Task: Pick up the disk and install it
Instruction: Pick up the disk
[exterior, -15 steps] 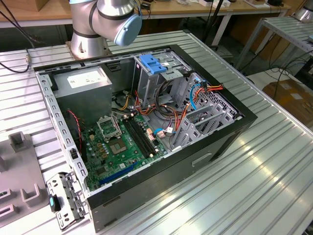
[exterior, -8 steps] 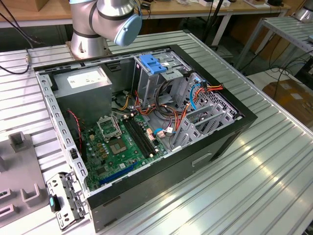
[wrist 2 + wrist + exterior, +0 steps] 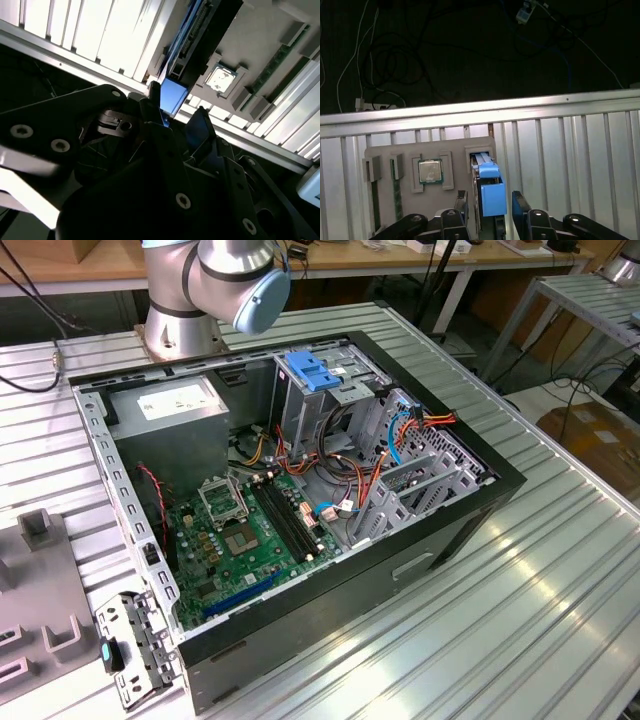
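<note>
Ribbed table [image 3: 560,570] bore the open computer case [image 3: 300,490]. In the first wrist view I saw the grey holder [image 3: 420,150], the disk [image 3: 492,187] standing edgewise in its slot. The claw [image 3: 491,197] was released, straddling the disk's blue end.

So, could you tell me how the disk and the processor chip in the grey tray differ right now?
The disk stands on edge in a narrow slot; the processor chip lies flat in a square recess. The disk ends in blue plastic; the chip's top is silvery metal. The open gripper straddles the disk, not the chip. Both sit in the same grey tray.
</note>
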`<state>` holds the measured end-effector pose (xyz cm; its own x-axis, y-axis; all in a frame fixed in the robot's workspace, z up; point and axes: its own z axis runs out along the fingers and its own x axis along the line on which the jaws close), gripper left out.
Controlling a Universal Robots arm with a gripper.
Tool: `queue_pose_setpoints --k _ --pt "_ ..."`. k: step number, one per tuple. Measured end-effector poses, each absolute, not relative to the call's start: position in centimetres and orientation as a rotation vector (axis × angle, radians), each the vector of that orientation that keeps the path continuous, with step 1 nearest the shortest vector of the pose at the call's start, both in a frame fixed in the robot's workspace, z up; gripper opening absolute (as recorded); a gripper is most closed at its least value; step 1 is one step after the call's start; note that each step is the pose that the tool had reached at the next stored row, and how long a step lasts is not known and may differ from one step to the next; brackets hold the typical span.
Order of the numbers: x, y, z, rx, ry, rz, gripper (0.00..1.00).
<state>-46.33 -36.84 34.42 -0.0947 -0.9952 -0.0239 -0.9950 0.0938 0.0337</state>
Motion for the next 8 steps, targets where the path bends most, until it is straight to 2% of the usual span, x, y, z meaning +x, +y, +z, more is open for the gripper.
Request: queue_pose_setpoints --k 8 --pt "-46.3 -36.9 32.9 2.11 -2.319 -0.064 0.48"
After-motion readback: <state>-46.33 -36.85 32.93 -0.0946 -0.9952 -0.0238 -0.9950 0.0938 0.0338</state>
